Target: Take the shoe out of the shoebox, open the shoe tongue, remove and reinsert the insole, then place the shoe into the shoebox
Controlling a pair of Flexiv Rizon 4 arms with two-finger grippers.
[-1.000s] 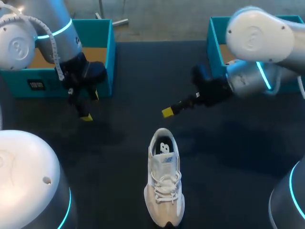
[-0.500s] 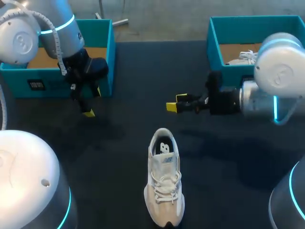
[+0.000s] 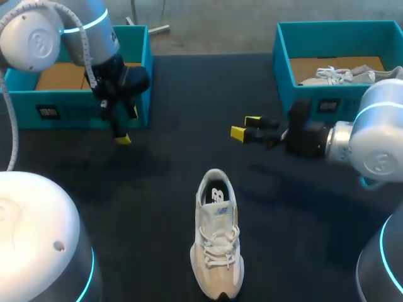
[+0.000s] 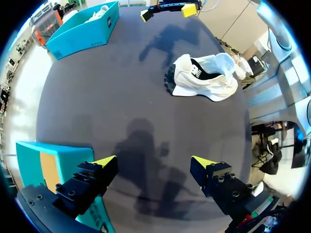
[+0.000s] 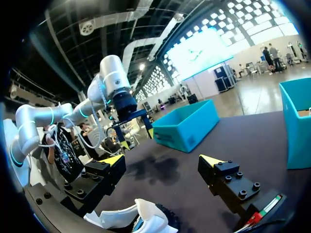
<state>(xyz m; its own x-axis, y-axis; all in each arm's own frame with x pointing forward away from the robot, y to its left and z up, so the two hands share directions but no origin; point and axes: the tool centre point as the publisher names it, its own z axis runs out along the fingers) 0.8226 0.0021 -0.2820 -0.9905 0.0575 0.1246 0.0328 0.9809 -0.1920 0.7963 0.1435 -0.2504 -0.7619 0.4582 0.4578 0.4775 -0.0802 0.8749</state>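
Shoe [image 3: 217, 236]: one, on the table [image 3: 189, 94] at 6 o'clock, upright on its sole with the toe toward the robot. It was out of its box, probably set where both arms could reach the tongue and insole.
Second shoe [image 3: 334, 75]: one, lying in the right shoebox.
Shoeboxes: two, teal, lidless. The left shoebox [image 3: 141, 69] was at 10 o'clock, the right shoebox [image 3: 283, 60] at 2 o'clock.
Left gripper [image 3: 126, 126]: fingers spread wide, holding nothing, beside the left shoebox, at 10 o'clock from the shoe.
Right gripper [image 3: 245, 127]: fingers parted, empty, at 1 o'clock from the shoe, tips pointing toward 9 o'clock. It was likely moving away from the shoe.
Grippers: two, neither touching the shoe.
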